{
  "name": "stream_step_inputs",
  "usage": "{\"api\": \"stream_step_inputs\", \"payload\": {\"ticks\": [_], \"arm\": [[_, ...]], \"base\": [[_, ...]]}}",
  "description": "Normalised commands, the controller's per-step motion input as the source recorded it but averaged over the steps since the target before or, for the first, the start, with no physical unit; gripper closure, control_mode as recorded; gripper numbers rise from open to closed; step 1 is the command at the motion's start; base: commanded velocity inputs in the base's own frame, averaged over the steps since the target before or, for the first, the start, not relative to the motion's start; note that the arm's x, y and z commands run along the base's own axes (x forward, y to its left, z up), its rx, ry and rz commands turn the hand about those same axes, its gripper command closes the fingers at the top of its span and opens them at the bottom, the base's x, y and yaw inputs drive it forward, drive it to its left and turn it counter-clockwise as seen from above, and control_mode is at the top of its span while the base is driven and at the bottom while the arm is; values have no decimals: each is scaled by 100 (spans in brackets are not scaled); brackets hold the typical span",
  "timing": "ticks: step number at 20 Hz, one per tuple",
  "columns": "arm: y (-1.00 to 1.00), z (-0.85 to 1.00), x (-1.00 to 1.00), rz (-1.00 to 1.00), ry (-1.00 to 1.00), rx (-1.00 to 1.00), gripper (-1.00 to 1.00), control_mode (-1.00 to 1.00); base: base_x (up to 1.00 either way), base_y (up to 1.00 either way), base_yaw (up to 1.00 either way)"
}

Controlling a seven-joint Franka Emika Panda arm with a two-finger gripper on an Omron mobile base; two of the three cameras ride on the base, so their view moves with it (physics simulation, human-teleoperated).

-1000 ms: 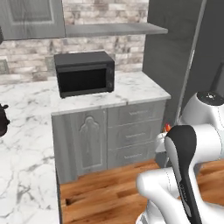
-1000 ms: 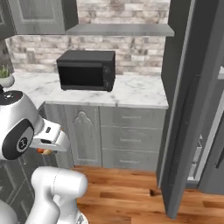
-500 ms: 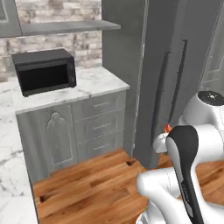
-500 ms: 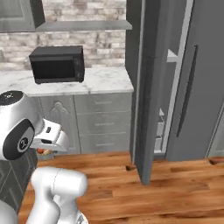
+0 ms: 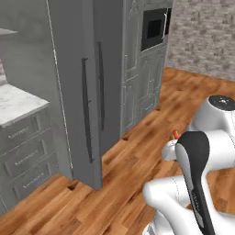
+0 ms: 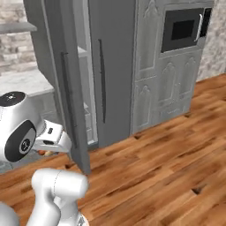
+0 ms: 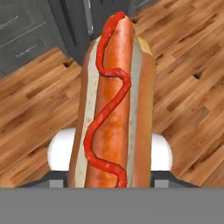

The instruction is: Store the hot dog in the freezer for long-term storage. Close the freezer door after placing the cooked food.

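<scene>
Glossy white rounded arm (image 5: 183, 197), black joint bands, dark round caps

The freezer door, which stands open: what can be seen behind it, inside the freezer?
Behind the freezer door, the freezer shows pale inner walls and shelf edges through a narrow gap. What lies on the shelves cannot be seen, because the door covers most of the inside.

Both base views face the freezer (image 5: 73, 82); hand view looks floorward.

Tool (image 7: 109, 175) (arm folded low) gripping.
</scene>
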Motion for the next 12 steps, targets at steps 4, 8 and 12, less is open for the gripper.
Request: {"api": "stream_step_inputs", "payload": {"ticks": [4, 8, 12], "arm": [[0, 0, 0, 0, 0, 0, 100, 100], [0, 0, 0, 0, 0, 0, 100, 100], [0, 0, 0, 0, 0, 0, 100, 100]], "base": [[35, -45, -68], [71, -8, -18], [96, -13, -1]]}}
